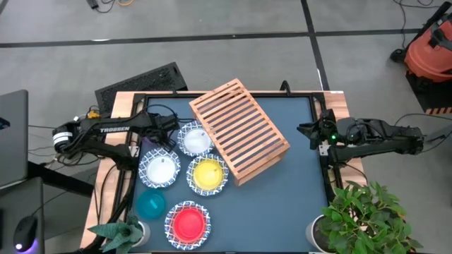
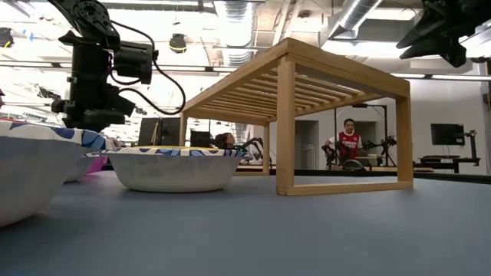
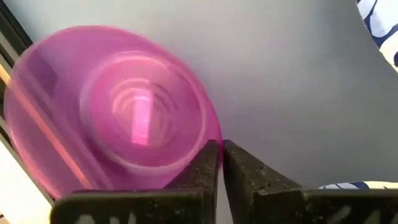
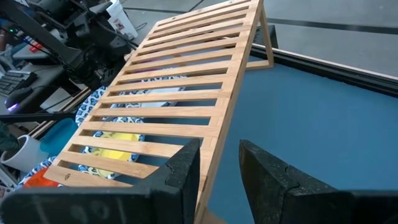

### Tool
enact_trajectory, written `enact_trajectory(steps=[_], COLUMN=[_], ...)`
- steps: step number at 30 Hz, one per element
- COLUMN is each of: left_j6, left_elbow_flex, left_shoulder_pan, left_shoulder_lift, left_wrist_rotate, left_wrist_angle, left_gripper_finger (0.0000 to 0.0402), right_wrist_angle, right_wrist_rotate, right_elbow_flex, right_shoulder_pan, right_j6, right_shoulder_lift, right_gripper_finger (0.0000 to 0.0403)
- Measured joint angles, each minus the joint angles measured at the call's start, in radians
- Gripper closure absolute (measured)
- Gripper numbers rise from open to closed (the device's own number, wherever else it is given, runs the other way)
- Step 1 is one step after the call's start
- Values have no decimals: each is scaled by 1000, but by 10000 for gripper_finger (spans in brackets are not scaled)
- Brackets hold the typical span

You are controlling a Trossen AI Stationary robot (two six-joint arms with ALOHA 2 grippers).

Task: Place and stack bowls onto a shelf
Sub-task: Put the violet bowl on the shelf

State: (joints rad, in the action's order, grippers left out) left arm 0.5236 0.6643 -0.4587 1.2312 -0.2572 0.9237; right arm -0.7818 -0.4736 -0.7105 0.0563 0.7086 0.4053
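Note:
The purple bowl [image 3: 112, 112] fills the left half of the left wrist view, tilted with its hollow toward the camera, and shows as a pink sliver [image 2: 96, 163] in the low view. My left gripper [image 3: 221, 163] is shut on it, at the table's left side [image 1: 168, 132] beside a white blue-rimmed dish [image 1: 194, 139]. The yellow bowl [image 1: 207, 173] and the red bowl [image 1: 188, 222] each sit in a patterned dish. The teal bowl [image 1: 150, 204] stands on the table. The wooden shelf [image 1: 239, 129] stands slantwise mid-table. My right gripper [image 4: 219, 168] hovers open at the table's right edge [image 1: 309, 131]. My left gripper pinches the purple bowl's rim [image 3: 208, 144] between its two fingers, one finger [image 3: 205, 165] on the hollow side and the other outside. The bowl is tilted in the hold. Whether it is clear of the table, I cannot tell.
Another patterned dish [image 1: 159, 169] lies near the left gripper, and a dish [image 2: 173, 167] stands close in the low view. Potted plants [image 1: 367, 219] stand at the near corners. Bare blue tabletop [image 1: 296, 190] lies right of the shelf. People sit in the room behind [image 2: 349, 142].

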Motion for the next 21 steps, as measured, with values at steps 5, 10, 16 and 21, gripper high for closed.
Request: enact_trajectory(steps=[5,10,16,21], left_j6=[16,24,21,23], left_elbow_flex=[16,70,150,260], left_shoulder_pan=[0,0,0,0], left_shoulder_lift=[-2,-3,-3,-3], left_wrist_rotate=[23,21,33,24], left_wrist_angle=[15,34,80,165], left_gripper_finger=[401,401,401,401], right_wrist_angle=[0,-1,-6,-4], right_wrist_rotate=[0,0,0,0], right_elbow_flex=[0,0,0,0], right_shoulder_pan=[0,0,0,0], right_j6=[0,-1,-1,-1], right_shoulder_lift=[0,0,0,0], right_gripper_finger=[265,265,265,265])
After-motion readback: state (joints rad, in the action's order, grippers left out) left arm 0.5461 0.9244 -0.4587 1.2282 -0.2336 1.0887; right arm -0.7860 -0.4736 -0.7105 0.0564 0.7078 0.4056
